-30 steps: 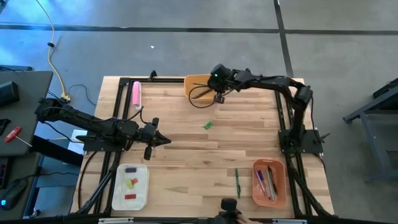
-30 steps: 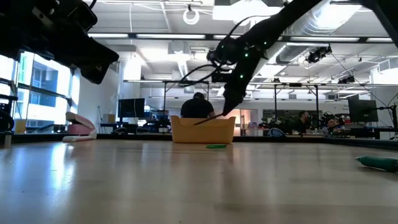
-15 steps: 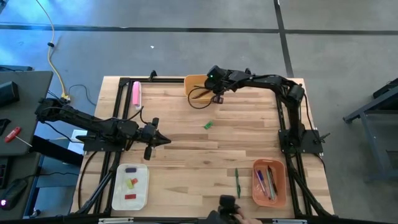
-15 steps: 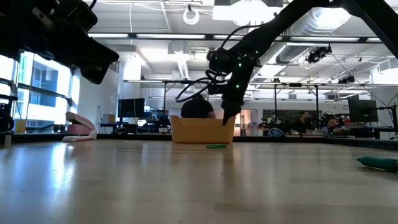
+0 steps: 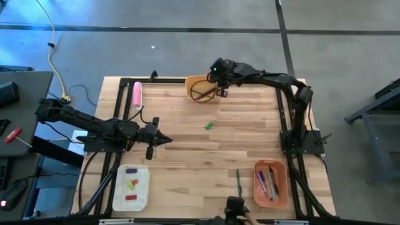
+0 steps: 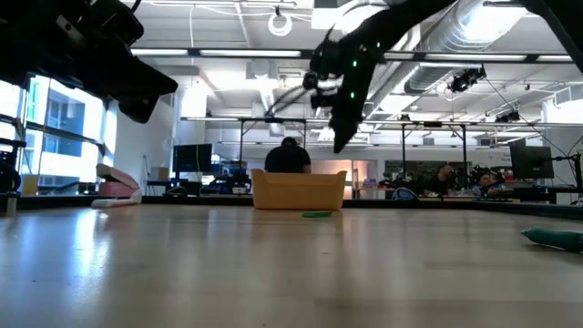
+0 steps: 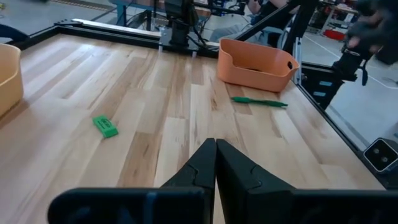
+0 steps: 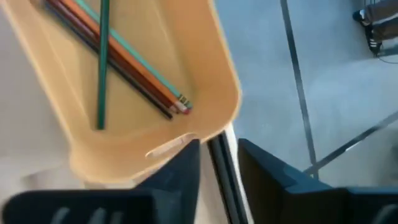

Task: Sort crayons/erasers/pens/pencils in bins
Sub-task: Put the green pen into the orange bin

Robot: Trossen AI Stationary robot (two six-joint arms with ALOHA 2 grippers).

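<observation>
Right wrist view, pencils (image 8: 124, 56) beyond empty tool (image 8: 217, 163)

No readable text, label, brand, number or sign anywhere. Nothing legible on bins, table or arms.
</observation>
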